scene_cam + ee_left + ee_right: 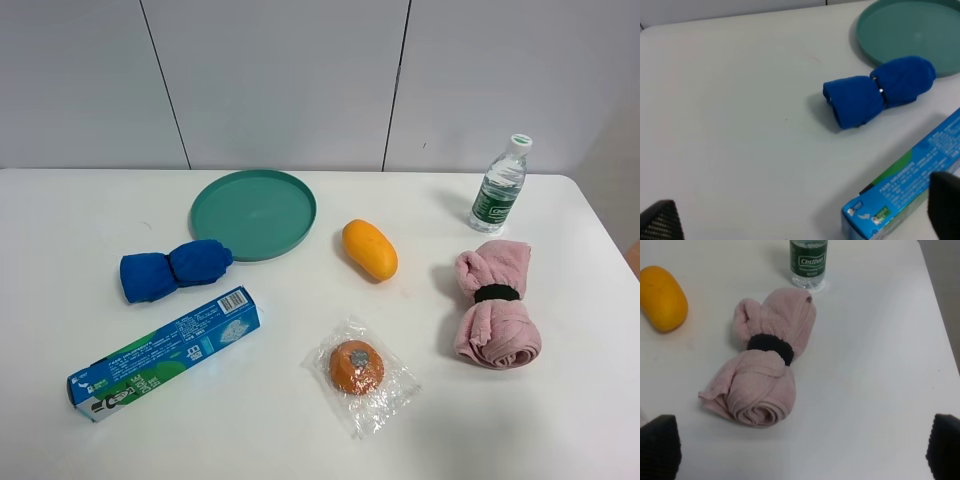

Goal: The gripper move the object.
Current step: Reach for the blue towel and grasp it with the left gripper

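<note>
White tabletop (300,440) under a pale panelled wall (280,80) fills the high view. Reading the table as a dial, the blue rolled cloth (175,269) lies toward 9 o'clock, flat on the surface and cinched at its middle by a dark band. One end points at the teal plate (253,213), which sits at 2 o'clock from it. That end is just beside the plate's rim; whether they touch cannot be told. A blue-green toothpaste box (165,352) lies at 6 o'clock from the cloth, near but apart. Near the dial's centre rests a yellow-orange fruit (370,249), and at its 6 o'clock is an orange item in clear wrapping (357,368). Toward 3 o'clock lies a pink rolled towel (493,303) with a black band, and a water bottle (499,185) stands upright at its 12 o'clock. The left gripper (802,215) has its jaws spread wide and grips no object. The cloth lies ahead of its fingertips (660,222), well apart from them, and one fingertip shows in front of the box. The right gripper (800,447) is likewise spread wide, its fingertips (657,447) short of the pink towel.
</note>
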You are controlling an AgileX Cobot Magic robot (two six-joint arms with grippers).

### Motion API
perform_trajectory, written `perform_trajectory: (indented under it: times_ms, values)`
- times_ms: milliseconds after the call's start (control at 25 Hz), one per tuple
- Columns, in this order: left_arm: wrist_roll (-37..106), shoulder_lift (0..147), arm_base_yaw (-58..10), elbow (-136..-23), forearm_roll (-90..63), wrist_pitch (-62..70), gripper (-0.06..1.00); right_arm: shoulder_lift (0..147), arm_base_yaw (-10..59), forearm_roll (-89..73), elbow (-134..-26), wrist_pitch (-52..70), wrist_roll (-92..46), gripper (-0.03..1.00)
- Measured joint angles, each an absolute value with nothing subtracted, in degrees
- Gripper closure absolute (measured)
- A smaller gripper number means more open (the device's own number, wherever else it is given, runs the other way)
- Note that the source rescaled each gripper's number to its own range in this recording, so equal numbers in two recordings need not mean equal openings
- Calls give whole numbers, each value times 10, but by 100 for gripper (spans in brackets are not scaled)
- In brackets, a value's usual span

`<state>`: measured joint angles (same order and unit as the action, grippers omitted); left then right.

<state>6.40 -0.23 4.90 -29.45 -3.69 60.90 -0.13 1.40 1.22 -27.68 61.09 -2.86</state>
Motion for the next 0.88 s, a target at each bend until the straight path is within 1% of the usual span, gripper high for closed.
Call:
perform_trajectory:
  times_ms: [400,640,880]
  values:
    - [62,1,49,-381,-37,546,-6,-1,14,12,-277,611,-29,-3]
    - [62,20,49,-386,-38,514,-6,-1,14,12,-277,611,-29,-3]
    - [62,75,49,-386,-40,478,-6,-1,14,12,-277,611,-29,-3]
